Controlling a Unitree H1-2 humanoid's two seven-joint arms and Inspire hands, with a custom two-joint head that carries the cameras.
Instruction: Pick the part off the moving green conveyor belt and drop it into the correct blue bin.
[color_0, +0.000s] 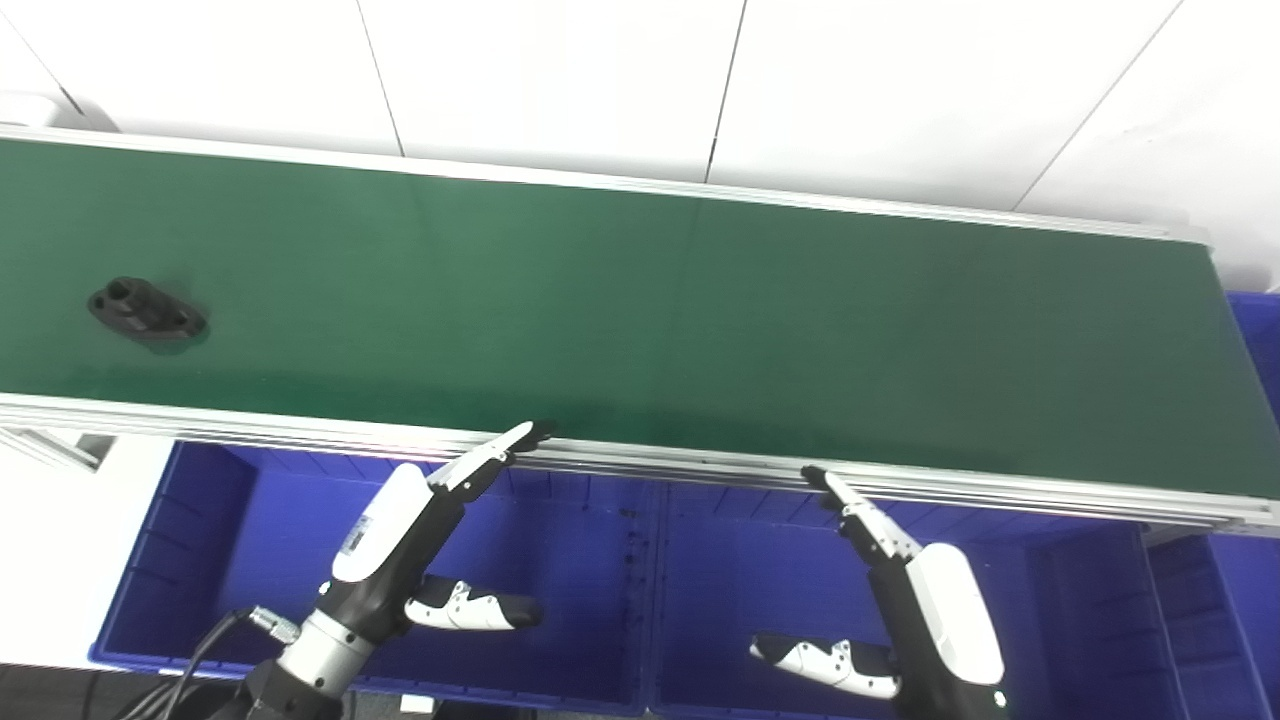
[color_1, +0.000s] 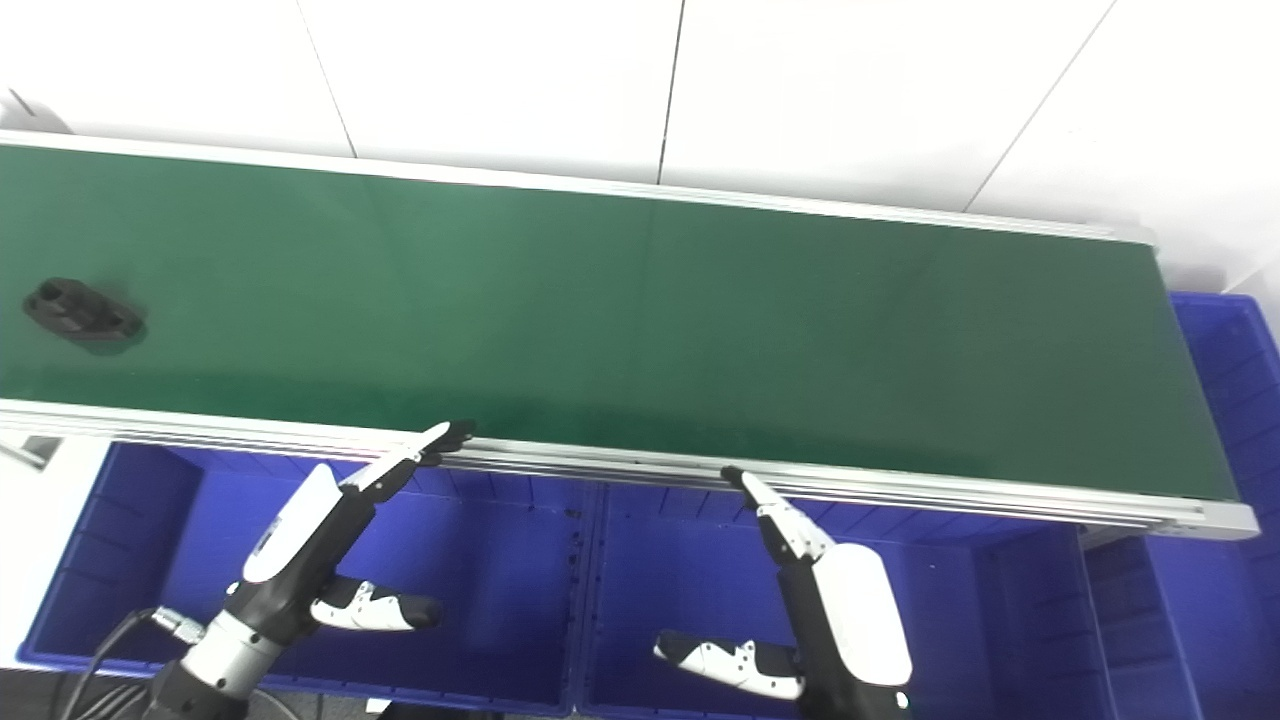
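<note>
Your left hand (color_0: 430, 540) hangs over the left bin (color_0: 180, 560), fingers straight, thumb spread, holding nothing, with its fingertips (color_0: 530, 433) up at the belt's near rail (color_0: 680, 465). Your right hand (color_0: 900, 590) mirrors it over the right bin (color_0: 1090, 600), equally splayed and empty. Both look staged at the edge so either can reach in quickly. The part (color_0: 147, 310), a black flanged piece, lies far left on the belt (color_0: 700, 320), well apart from both hands. Probably you're waiting for it to come within reach.
</note>
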